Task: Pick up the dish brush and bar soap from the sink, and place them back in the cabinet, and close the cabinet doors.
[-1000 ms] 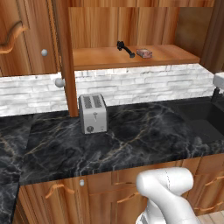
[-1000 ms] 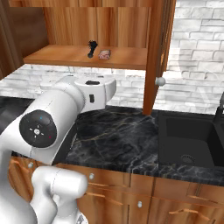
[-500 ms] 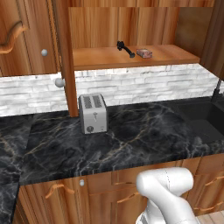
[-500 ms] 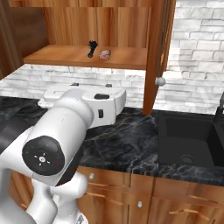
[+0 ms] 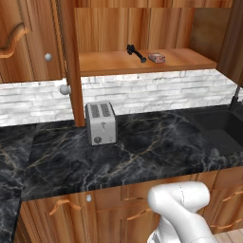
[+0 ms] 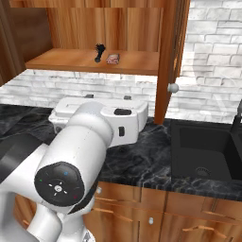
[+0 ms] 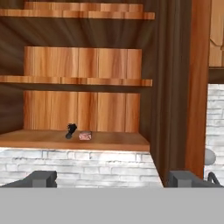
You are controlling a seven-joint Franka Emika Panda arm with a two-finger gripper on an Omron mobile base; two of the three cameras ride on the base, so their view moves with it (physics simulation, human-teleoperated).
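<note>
The dish brush (image 5: 135, 52) lies on the open cabinet's lower shelf (image 5: 109, 64), with the bar soap (image 5: 156, 58) just to its right. From the right base view the brush (image 6: 99, 52) and soap (image 6: 113, 58) rest side by side on the same shelf (image 6: 71, 60). Both cabinet doors stand open: the left door (image 5: 70, 61) and the right door (image 6: 172, 56). In the hand view my gripper (image 7: 113, 179) is open and empty, well back from the shelf, facing the brush (image 7: 70, 130) and soap (image 7: 85, 136). The black sink (image 6: 208, 151) sits at the right.
A silver toaster (image 5: 100, 123) stands on the black marble counter (image 5: 142, 156) under the left door, whose knob (image 5: 64, 89) juts out. The right door's knob (image 6: 173, 88) hangs above the sink edge. A dark faucet (image 5: 235, 99) rises at the far right. Lower drawers (image 6: 189, 212) run below.
In the right base view my arm has swung forward and lower, its big joint now nearer the camera. Brush, soap and doors have not moved.
</note>
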